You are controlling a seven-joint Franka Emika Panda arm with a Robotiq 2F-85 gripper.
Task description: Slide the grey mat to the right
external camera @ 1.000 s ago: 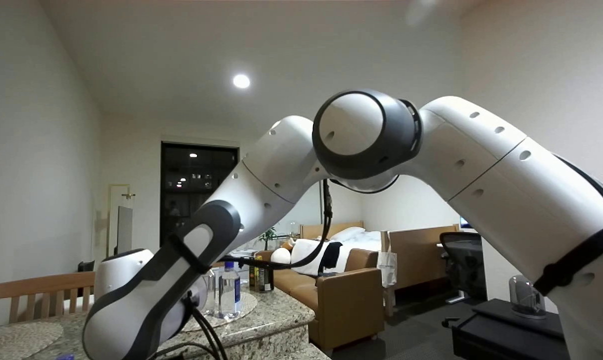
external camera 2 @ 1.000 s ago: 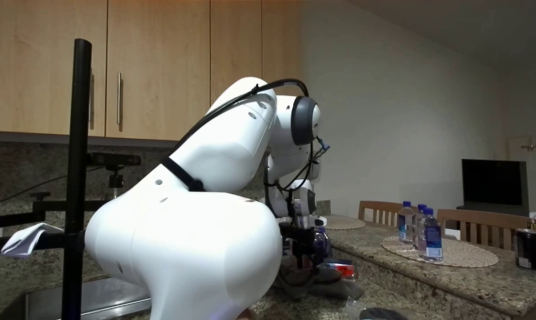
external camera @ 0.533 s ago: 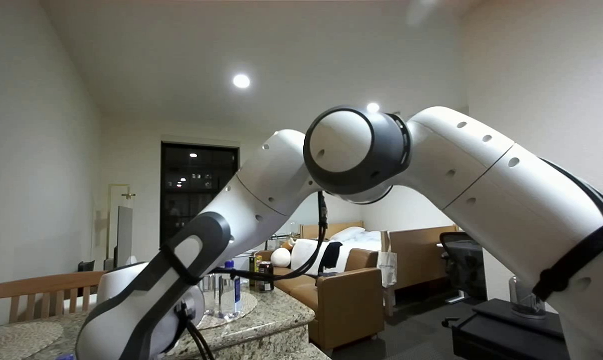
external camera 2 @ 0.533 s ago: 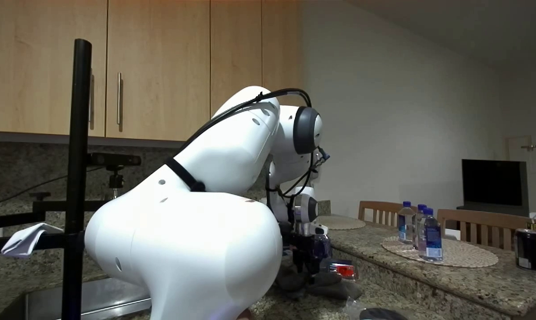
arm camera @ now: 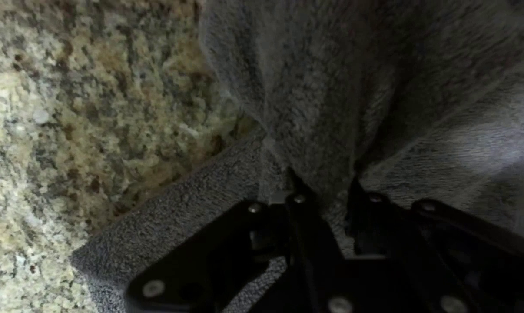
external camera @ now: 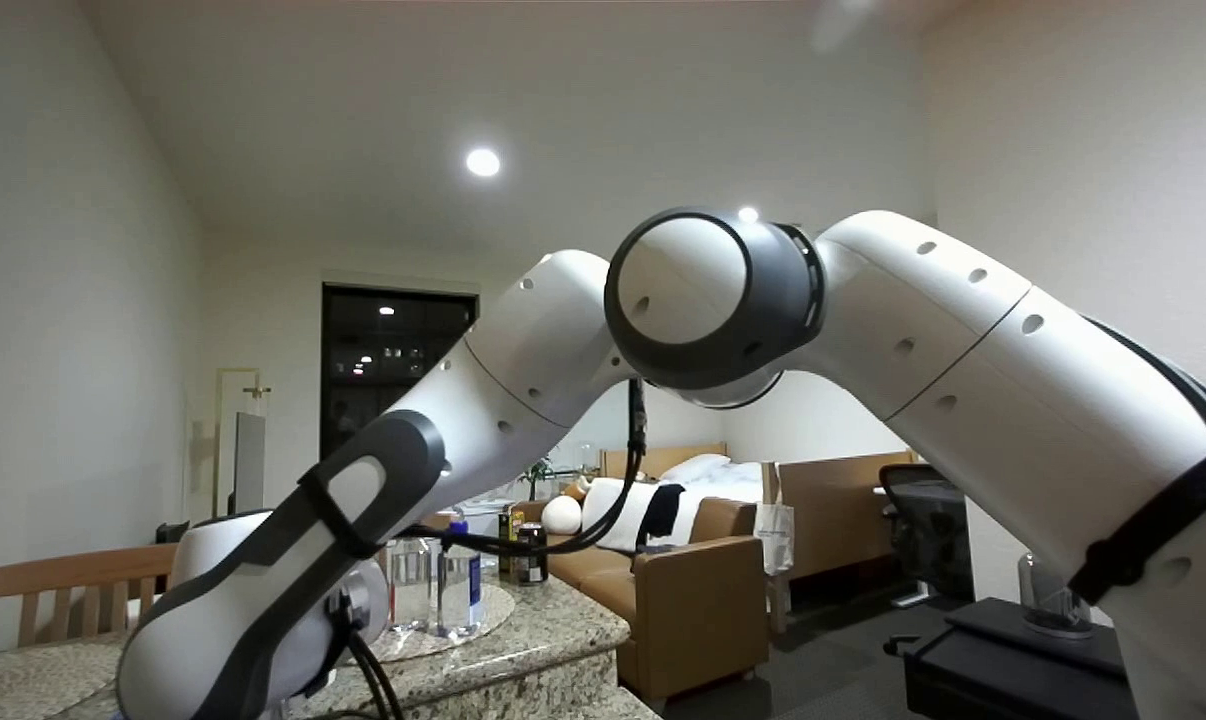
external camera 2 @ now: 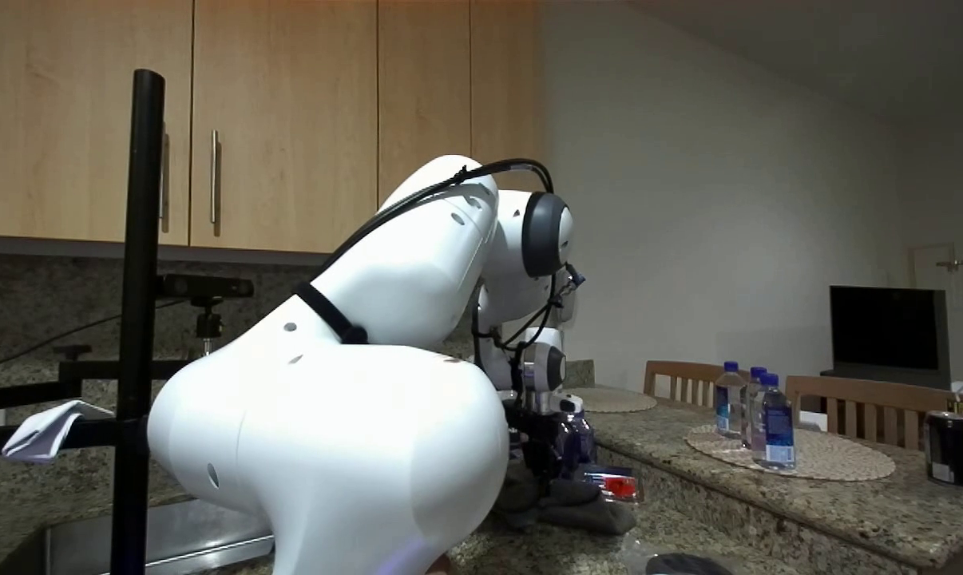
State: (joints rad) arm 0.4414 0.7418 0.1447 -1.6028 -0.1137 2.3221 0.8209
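The grey mat is a soft, fuzzy cloth lying crumpled on the granite counter. In the wrist view its folds run together between the fingertips of my gripper, and a bunch of fabric fills the narrow gap there. A flatter corner of it spreads to the lower left under the fingers. In an exterior view the mat forms a low heap, partly hidden by the arm, with the dark gripper down in it. Neither the mat nor the fingers show in the exterior view that faces the room.
A purple-capped bottle and a red packet stand close behind the gripper. Beyond is a raised granite ledge with several water bottles and a black can. A plastic-wrapped dark item lies in front. A steel sink is at the left.
The arm has come down, and the fingers have closed from wide apart onto the cloth. In the last half second the gripper and the mat's edge shifted slightly left in an exterior view.
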